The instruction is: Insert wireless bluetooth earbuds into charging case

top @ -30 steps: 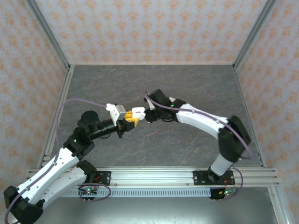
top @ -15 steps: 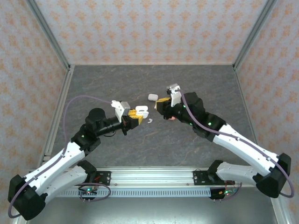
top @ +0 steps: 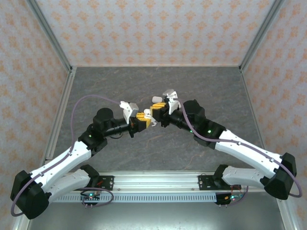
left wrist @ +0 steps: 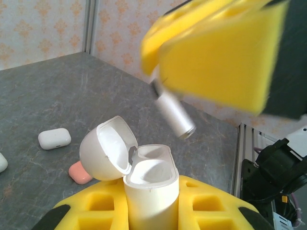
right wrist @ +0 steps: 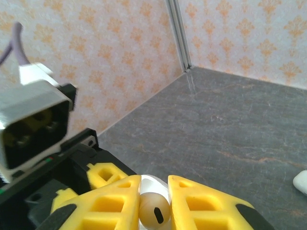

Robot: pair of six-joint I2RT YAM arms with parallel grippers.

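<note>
My left gripper (top: 143,120) (left wrist: 151,203) is shut on an upright white charging case (left wrist: 151,191) with its lid (left wrist: 106,149) flipped open to the left and both wells showing. My right gripper (top: 156,114) (right wrist: 154,184) is shut on a white earbud (right wrist: 154,210), pinched by its rounded head between the yellow fingers (right wrist: 196,201). In the left wrist view the earbud's stem (left wrist: 173,114) points down at an angle, a short way above the case's opening and not touching it. The two grippers meet tip to tip above the middle of the table.
A closed white case (left wrist: 54,138) (top: 157,99) and a salmon-pink case (left wrist: 79,172) lie on the grey table behind the grippers. Another white piece (right wrist: 301,182) lies at the right edge of the right wrist view. Patterned walls and metal posts enclose the table.
The right gripper has risen with the earbud until it stands over the open case. The left gripper has moved a little right to meet it.
</note>
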